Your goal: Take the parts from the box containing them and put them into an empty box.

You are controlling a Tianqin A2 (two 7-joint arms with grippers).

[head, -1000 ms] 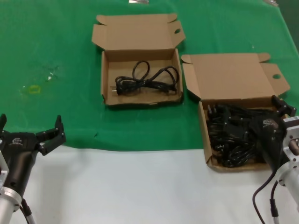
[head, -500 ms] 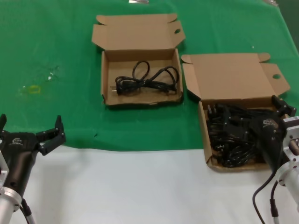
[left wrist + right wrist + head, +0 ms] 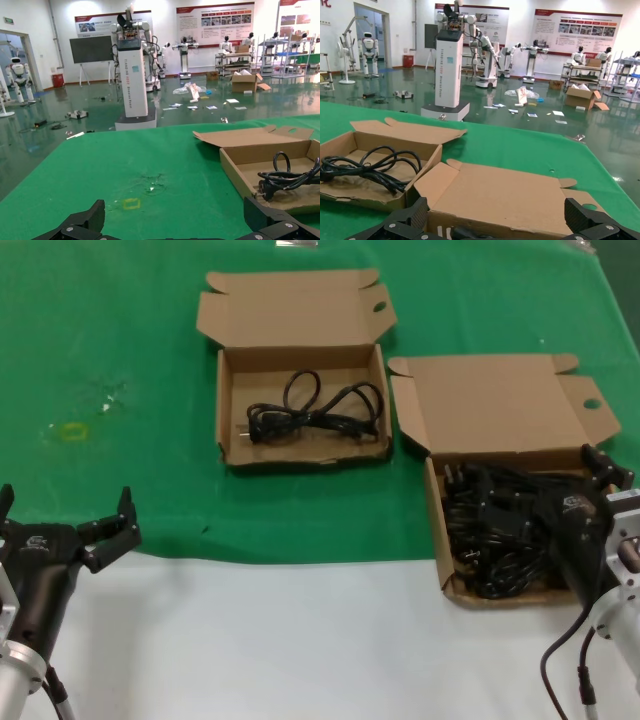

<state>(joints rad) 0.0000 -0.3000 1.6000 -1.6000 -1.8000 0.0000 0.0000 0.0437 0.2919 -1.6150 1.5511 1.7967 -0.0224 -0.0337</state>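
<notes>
While the left gripper (image 3: 70, 530) is waiting spread wide at the table's near edge, the right gripper (image 3: 590, 505), fingers wide, is hovering over the full box (image 3: 440, 530) above the cords (image 3: 490, 530).

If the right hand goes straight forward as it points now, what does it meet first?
Probably the raised lid of the full box: the right hand, open, points at it over the cords. Depth is unclear.
</notes>
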